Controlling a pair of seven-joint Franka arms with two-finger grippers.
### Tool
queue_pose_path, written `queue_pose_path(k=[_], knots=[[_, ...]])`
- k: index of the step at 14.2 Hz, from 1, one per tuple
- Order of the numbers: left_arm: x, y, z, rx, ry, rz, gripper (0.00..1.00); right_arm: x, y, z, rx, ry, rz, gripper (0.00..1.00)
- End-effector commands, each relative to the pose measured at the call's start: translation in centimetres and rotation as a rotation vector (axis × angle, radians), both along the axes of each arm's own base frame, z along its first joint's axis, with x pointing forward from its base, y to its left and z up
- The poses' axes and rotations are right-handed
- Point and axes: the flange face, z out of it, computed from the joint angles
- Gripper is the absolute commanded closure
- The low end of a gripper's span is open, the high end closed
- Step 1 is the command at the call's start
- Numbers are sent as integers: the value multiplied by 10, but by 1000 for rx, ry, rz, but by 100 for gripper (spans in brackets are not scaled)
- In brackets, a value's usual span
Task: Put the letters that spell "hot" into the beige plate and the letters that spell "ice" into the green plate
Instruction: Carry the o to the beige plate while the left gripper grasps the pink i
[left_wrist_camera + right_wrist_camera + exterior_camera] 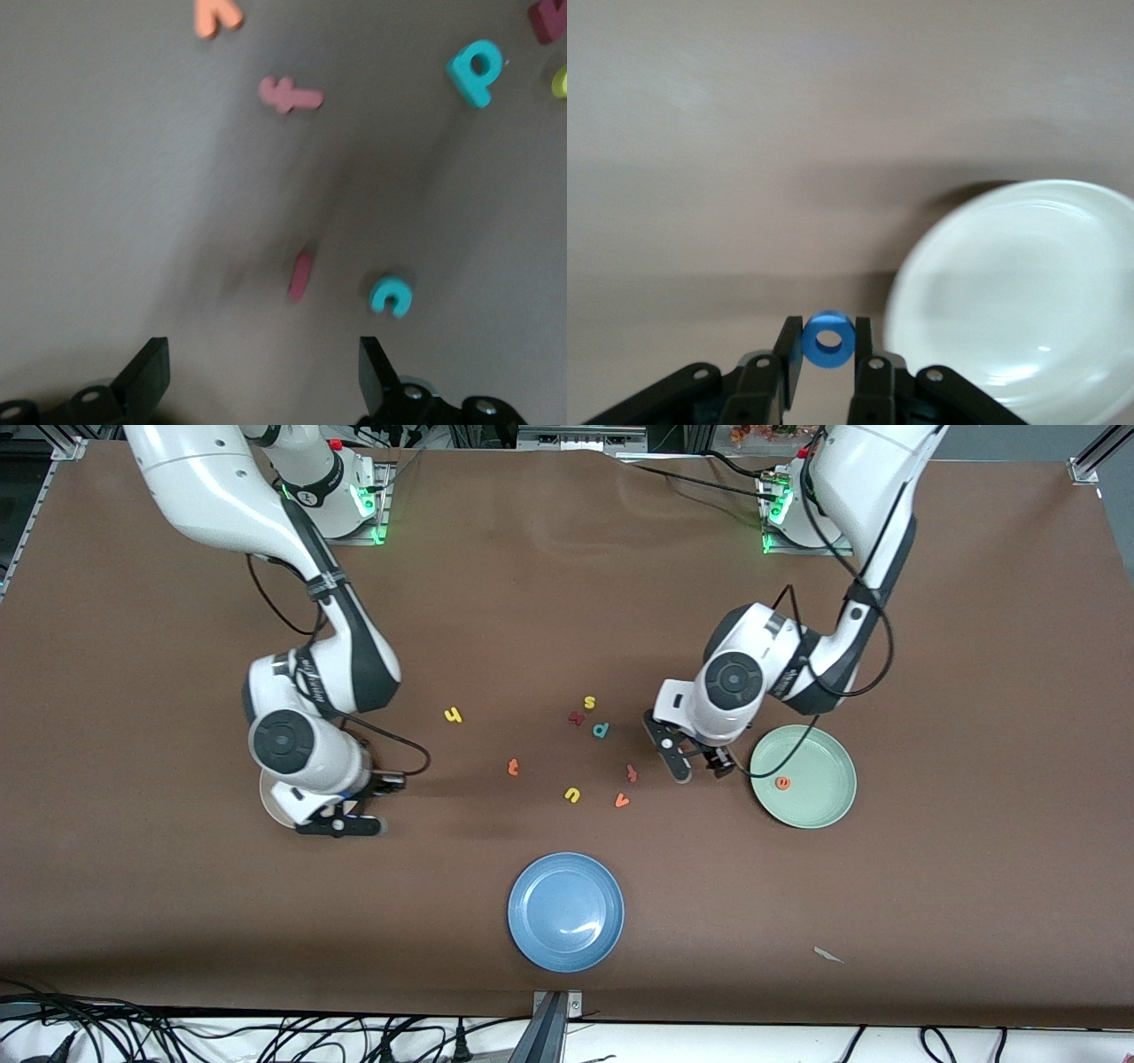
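Note:
My right gripper is shut on the blue ring-shaped o just off the rim of the beige plate, which the arm mostly hides in the front view. My left gripper is open and empty over the table beside the green plate, which holds the orange e. Its wrist view shows the dark red i and teal c on the table, ahead of the fingers. The yellow h and orange t lie mid-table.
Other letters lie between the arms: yellow s, dark red lumpy letter, teal p, a red f, yellow u, orange v. A blue plate sits nearer the front camera.

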Motion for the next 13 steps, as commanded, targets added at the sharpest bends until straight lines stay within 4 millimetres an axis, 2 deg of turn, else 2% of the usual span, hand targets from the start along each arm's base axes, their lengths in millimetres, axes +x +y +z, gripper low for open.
queue_pose_path(k=[1,4,6,7,8,9,11,13], knots=[[-1,-20,-17,7,-37,-55,30,-33,-48,-2,25,1,65,90],[0,-17,-19,70,-76,-136,32,-50,-98,-23,82,-11,118,90],[-2,-18,-24,73,-71,-141,32,-57,-115,-35,78,-20,124,88],[-3,-18,-28,72,-69,-142,32,-58,-116,-36,78,-23,122,62],[-6,-20,-31,63,-76,-148,31,-57,-116,-35,80,-25,106,3],[-9,-19,-35,63,-73,-151,32,-57,-115,-33,103,-22,78,0],[-10,-20,-43,57,-71,-148,33,-58,-99,-23,156,-30,42,0],[-9,-14,-49,64,-59,-147,57,-63,-66,-20,178,-26,49,0]])
